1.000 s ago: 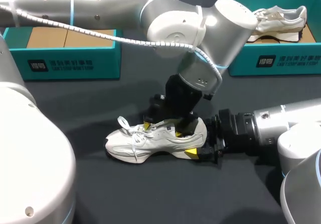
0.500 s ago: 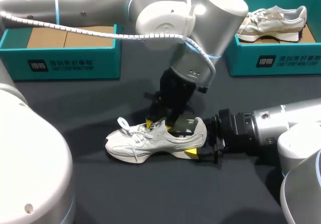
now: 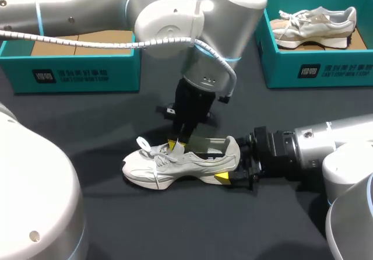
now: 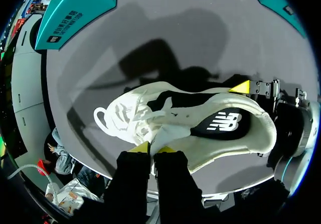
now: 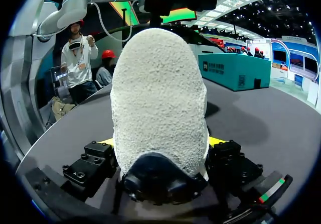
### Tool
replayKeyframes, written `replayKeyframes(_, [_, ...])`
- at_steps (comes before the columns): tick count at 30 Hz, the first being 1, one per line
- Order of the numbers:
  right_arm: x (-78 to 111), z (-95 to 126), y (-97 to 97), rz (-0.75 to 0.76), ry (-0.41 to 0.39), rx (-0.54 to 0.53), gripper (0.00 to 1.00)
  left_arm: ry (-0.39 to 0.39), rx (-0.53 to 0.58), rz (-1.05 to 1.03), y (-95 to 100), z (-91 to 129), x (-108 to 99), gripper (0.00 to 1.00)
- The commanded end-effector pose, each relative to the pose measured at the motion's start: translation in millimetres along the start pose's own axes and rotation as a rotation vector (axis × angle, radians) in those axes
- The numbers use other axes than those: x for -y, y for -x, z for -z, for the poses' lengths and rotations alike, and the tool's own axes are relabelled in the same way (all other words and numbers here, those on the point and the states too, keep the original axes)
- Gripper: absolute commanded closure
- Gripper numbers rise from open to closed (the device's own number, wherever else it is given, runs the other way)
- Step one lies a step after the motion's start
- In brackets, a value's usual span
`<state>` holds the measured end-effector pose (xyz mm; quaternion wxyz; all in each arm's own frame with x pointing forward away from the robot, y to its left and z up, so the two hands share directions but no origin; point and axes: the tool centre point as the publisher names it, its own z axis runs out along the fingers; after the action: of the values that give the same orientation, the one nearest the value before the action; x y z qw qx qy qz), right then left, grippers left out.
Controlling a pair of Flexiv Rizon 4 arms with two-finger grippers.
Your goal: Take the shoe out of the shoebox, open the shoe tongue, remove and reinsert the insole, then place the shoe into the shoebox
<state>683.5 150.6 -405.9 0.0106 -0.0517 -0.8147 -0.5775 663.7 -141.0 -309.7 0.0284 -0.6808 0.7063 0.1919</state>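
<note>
Two end effectors were on one white shoe (image 3: pixel 180 164), folks! It sat upright on its sole out on the dark desk (image 3: pixel 145 225), toe toward my left and well clear of both boxes.

The left end effector (image 3: pixel 176 145) hung steeply over the laces. From its own wrist view, the left end effector (image 4: pixel 151 148) had its yellow tips pinched together on the shoe tongue (image 4: pixel 161 136), with the mouth of the shoe gaping just behind. Down in there, the dark insole (image 4: pixel 223 123) was lying flat.

The right end effector (image 3: pixel 230 164) lay low along the desk, clamped on the heel with a yellow tip on either side. In the right wrist view the heel's rough white back filled the space between the fingers of the right end effector (image 5: pixel 159 143).

At the far edge, the left shoebox (image 3: pixel 76 73) showed only its cardboard floor. The right shoebox (image 3: pixel 320 70) held a second shoe (image 3: pixel 315 24).
</note>
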Motion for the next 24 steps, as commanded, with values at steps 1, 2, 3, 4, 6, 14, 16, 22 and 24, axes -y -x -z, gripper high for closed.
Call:
replayKeyframes(1, [0.3, -2.2, 0.4, 0.000, -0.004, 0.001, 1.00, -0.033, -0.250, 0.022, 36.8, -3.8, -10.5, 1.00])
replayKeyframes(2, [0.3, -2.2, 0.4, 0.000, -0.004, 0.001, 1.00, -0.043, -0.274, 0.034, 41.4, -4.3, -11.3, 1.00])
replayKeyframes(3, [0.3, -2.2, 0.4, 0.000, -0.004, 0.001, 1.00, -0.050, -0.302, 0.046, 46.2, -4.6, -12.1, 1.00])
replayKeyframes(4, [0.3, -2.2, 0.4, 0.000, -0.004, 0.001, 1.00, -0.052, -0.323, 0.048, 50.5, -4.8, -12.9, 1.00])
replayKeyframes(6, [0.3, -2.2, 0.4, 0.000, -0.004, 0.001, 1.00, -0.065, -0.361, 0.062, 58.4, -5.5, -14.6, 1.00])
replayKeyframes(14, [0.3, -2.2, 0.4, 0.000, -0.004, 0.001, 1.00, -0.089, -0.431, 0.090, 74.3, -18.6, -15.6, 1.00])
replayKeyframes(16, [0.3, -2.2, 0.4, 0.000, -0.004, 0.001, 1.00, -0.081, -0.431, 0.098, 75.1, -23.8, -13.4, 1.00])
replayKeyframes(22, [0.3, -2.2, 0.4, 0.000, -0.004, 0.001, 1.00, -0.056, -0.401, 0.129, 72.5, -41.4, -5.1, 0.96])
replayKeyframes(24, [0.3, -2.2, 0.4, 0.000, -0.004, 0.001, 1.00, -0.048, -0.393, 0.137, 71.0, -46.8, -1.5, 0.92])
